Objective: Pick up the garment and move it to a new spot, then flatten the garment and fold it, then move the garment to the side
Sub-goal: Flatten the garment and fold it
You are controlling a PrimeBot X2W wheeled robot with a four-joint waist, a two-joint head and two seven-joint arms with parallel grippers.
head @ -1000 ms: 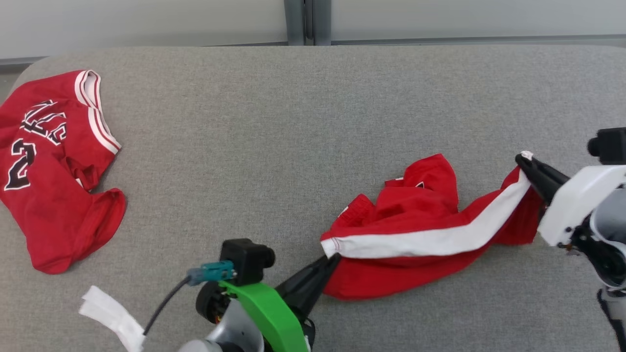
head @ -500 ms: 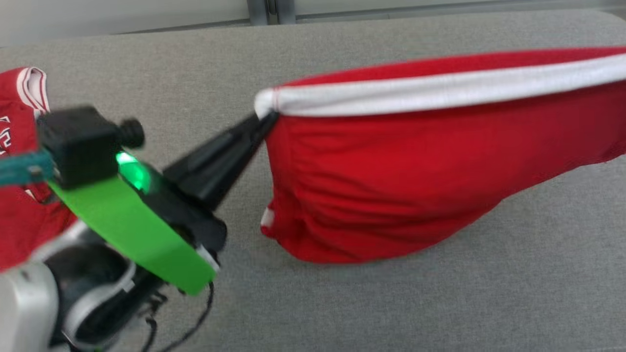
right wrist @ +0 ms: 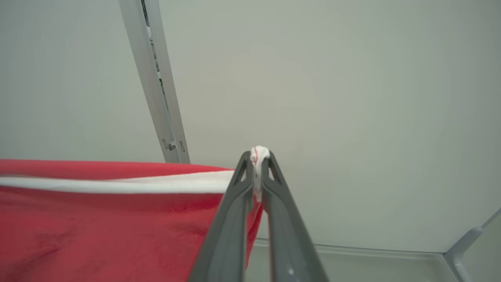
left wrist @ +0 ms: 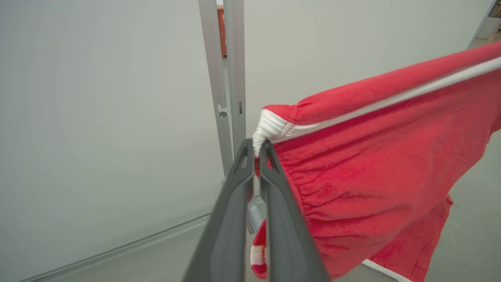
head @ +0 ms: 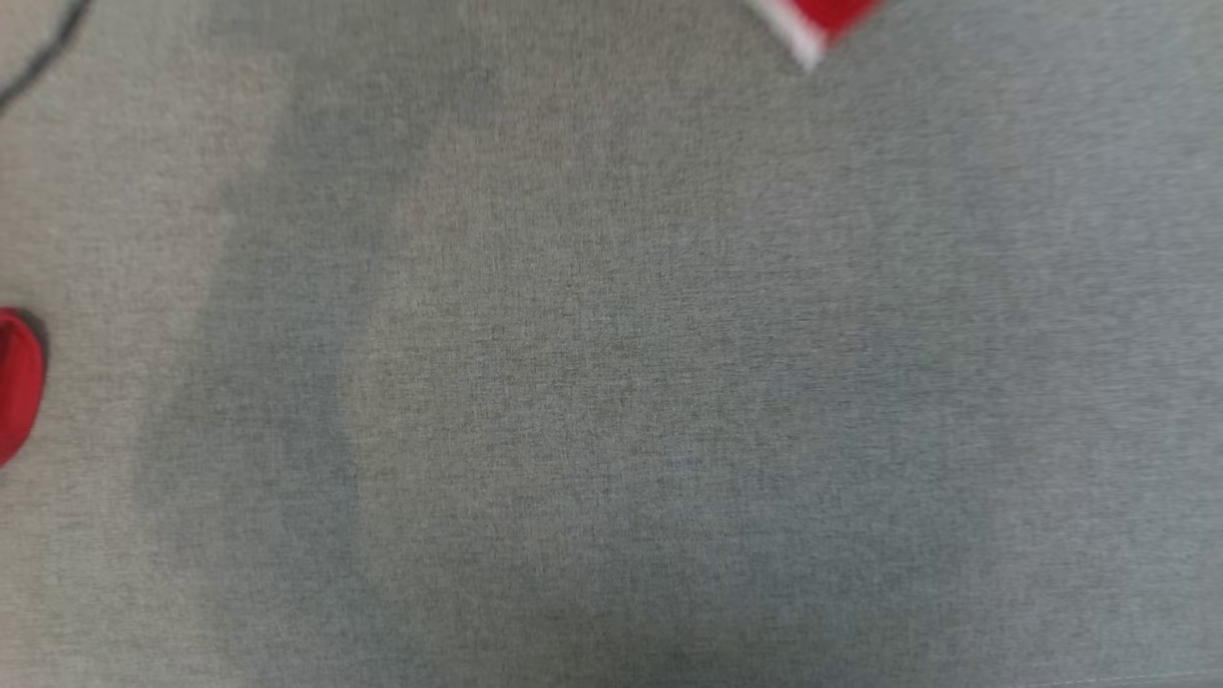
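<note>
My left gripper (left wrist: 256, 145) is pinched tight on one white-banded corner of the red garment (left wrist: 372, 164), and my right gripper (right wrist: 257, 156) on the other. The cloth hangs stretched between them, off the grey fabric surface (head: 611, 382). Pale wall panels (left wrist: 98, 117) and a metal post (left wrist: 231, 70) stand behind. The head view is blurred, and the red scrap (head: 17, 382) at its left edge is part of another red jersey.

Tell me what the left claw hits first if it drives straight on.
Probably the pale wall beside the grey post; the left claw, shut on the garment, has open air before that, depth unclear.
</note>
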